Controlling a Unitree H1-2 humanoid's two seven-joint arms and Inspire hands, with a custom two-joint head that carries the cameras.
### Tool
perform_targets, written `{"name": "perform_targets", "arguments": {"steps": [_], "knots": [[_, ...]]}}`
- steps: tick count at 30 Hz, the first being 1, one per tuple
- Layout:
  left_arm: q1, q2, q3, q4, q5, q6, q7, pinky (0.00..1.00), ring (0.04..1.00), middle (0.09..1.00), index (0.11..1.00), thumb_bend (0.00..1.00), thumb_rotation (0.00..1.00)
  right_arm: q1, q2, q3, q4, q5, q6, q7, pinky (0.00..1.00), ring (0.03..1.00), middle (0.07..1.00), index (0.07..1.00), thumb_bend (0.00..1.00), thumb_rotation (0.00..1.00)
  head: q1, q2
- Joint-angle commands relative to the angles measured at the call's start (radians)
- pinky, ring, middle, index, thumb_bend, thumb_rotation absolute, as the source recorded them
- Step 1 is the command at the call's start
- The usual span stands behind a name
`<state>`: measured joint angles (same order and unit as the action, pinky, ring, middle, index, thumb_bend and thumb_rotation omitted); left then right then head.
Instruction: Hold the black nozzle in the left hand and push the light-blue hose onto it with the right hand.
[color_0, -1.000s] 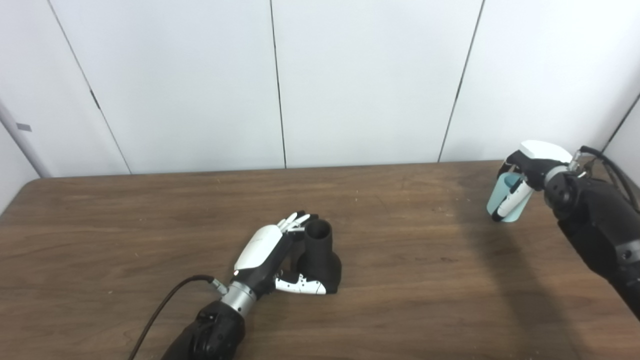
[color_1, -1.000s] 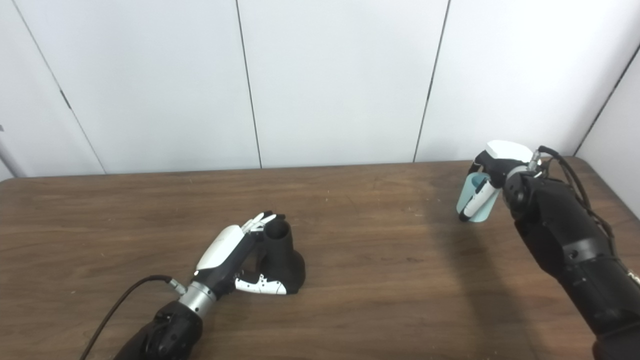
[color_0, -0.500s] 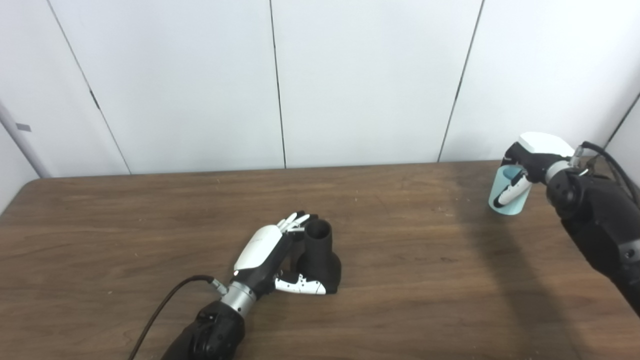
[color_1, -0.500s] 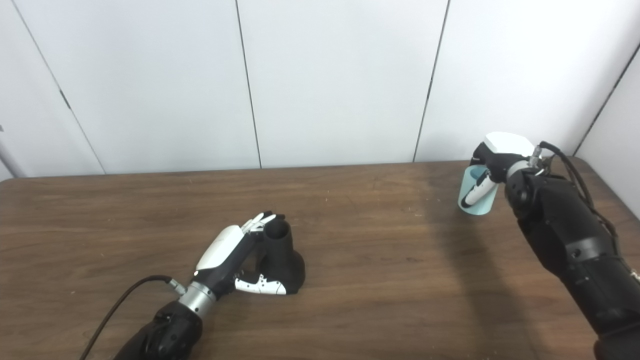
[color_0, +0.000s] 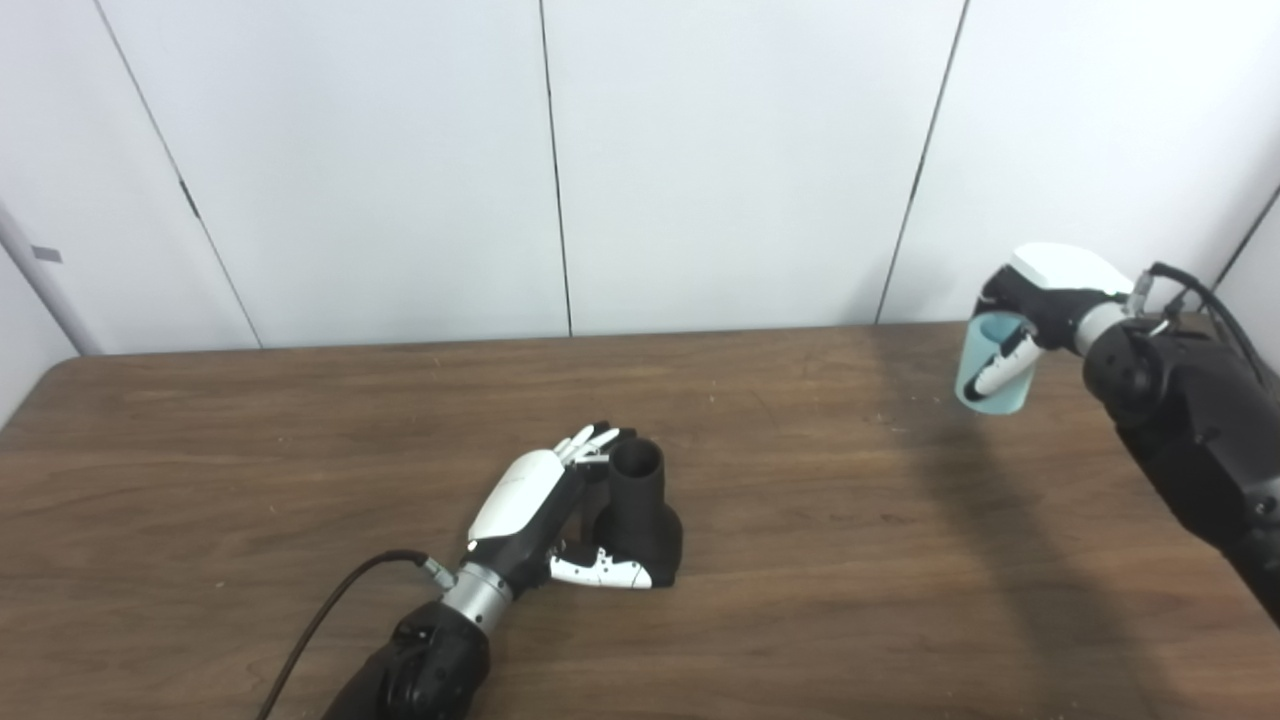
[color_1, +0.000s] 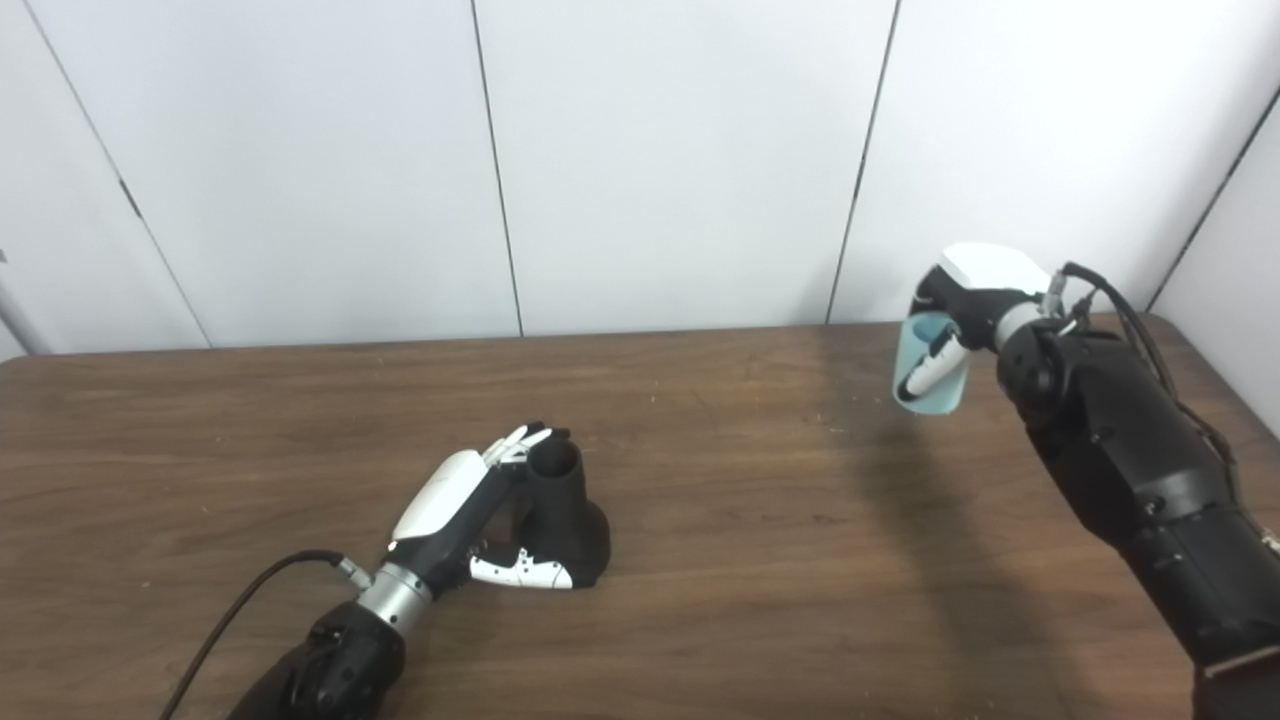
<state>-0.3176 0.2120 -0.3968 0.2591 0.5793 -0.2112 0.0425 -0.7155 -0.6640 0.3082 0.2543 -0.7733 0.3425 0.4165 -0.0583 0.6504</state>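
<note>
since a second ago the light-blue hose (color_0: 991, 375) has been lifted higher and carried a little toward the middle by the right hand (color_0: 1040, 300), which is wrapped around it; the black nozzle (color_0: 638, 515) has not been moved; it is stood upright on the table (color_0: 250, 450), open end up, and is cupped by the left hand (color_0: 540, 510); the nozzle is well apart from the hose, down and to the left, so the hose must be brought over above its open top.
</note>
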Motion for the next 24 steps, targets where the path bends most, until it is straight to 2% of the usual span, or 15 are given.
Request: {"name": "perform_targets", "arguments": {"steps": [1,7,14,16,18,20,21,24], "knots": [[0.217,-0.003,-0.065,0.145,0.031,0.009,-0.005,1.0,1.0,0.919,0.452,0.75,0.45,-0.1,-0.04,-0.059,-0.128,0.037,-0.05,-0.01,0.23,0.303,0.387,0.485,0.52,0.14,0.0,0.0],[0.217,-0.006,-0.067,0.147,0.034,0.01,-0.002,1.0,1.0,0.919,0.451,0.74,0.45,-0.104,-0.016,-0.072,-0.249,0.085,-0.074,0.004,0.25,0.307,0.368,0.482,0.52,0.14,0.002,0.0],[0.215,-0.008,-0.072,0.15,0.041,0.011,0.002,1.0,1.0,0.913,0.428,0.74,0.46,-0.115,0.083,-0.067,-0.552,0.168,-0.035,0.101,0.3,0.369,0.415,0.482,0.52,0.14,0.005,0.001],[0.215,-0.008,-0.073,0.147,0.043,0.014,0.001,1.0,1.0,0.912,0.425,0.74,0.46,-0.128,0.105,-0.062,-0.591,0.179,-0.049,0.118,0.22,0.272,0.374,0.483,0.52,0.13,0.007,0.0],[0.216,-0.009,-0.074,0.146,0.046,0.016,0.002,1.0,1.0,0.912,0.424,0.73,0.47,-0.138,0.119,-0.063,-0.615,0.19,-0.069,0.129,0.17,0.219,0.342,0.484,0.52,0.13,0.008,0.001],[0.216,-0.009,-0.075,0.146,0.049,0.017,0.002,1.0,1.0,0.912,0.424,0.73,0.47,-0.142,0.134,-0.067,-0.628,0.205,-0.081,0.135,0.17,0.228,0.346,0.484,0.52,0.13,0.008,0.001],[0.215,-0.009,-0.075,0.146,0.05,0.018,0.003,1.0,1.0,0.912,0.423,0.73,0.47,-0.143,0.143,-0.067,-0.637,0.21,-0.081,0.139,0.18,0.251,0.383,0.506,0.52,0.05,0.008,0.001],[0.216,-0.009,-0.075,0.144,0.052,0.02,0.002,1.0,1.0,0.913,0.42,0.73,0.47,-0.147,0.167,-0.061,-0.667,0.217,-0.054,0.161,0.19,0.273,0.409,0.521,0.52,0.01,0.008,0.004]]}}
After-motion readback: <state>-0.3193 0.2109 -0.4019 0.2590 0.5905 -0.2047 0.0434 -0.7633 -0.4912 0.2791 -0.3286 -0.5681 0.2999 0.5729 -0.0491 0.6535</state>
